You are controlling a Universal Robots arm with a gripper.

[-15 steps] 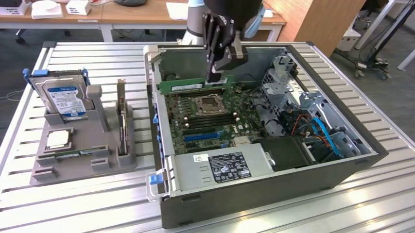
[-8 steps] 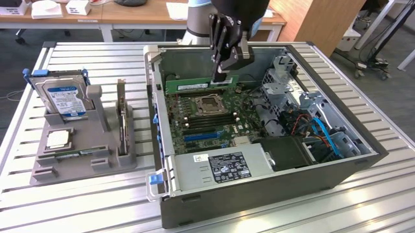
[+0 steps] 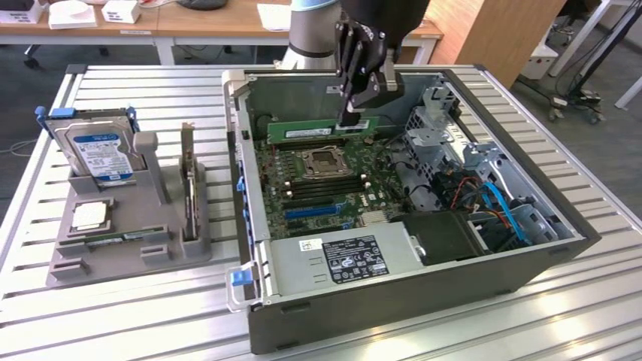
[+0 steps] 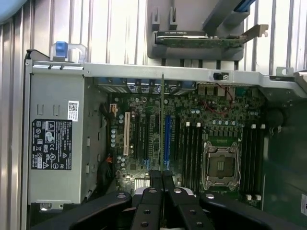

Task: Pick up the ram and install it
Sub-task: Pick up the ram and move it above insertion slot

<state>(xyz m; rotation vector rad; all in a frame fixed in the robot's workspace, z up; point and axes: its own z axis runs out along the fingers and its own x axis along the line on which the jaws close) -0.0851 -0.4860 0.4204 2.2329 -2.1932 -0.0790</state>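
My gripper (image 3: 353, 116) hangs over the open computer case (image 3: 401, 301), shut on the ram (image 3: 311, 131). The ram is a long green stick with a white sticker, held level above the motherboard (image 3: 301, 197), behind the empty CPU socket (image 3: 326, 159). In the wrist view the ram (image 4: 162, 124) is edge-on, a thin line running out from between the two black fingertips (image 4: 156, 178) of the gripper (image 4: 162, 178). Black memory slots (image 4: 189, 148) lie beside the CPU socket (image 4: 221, 163), and a second bank (image 4: 252, 153) lies on its other side.
On the exterior view's left, a grey holder (image 3: 131, 241) carries a hard drive (image 3: 101, 150) and an upright expansion card (image 3: 189, 180). Inside the case are the power supply (image 3: 341, 259), a metal drive cage (image 3: 441, 128) and blue cables (image 3: 501, 207). The slatted metal table (image 3: 120, 316) surrounds the case.
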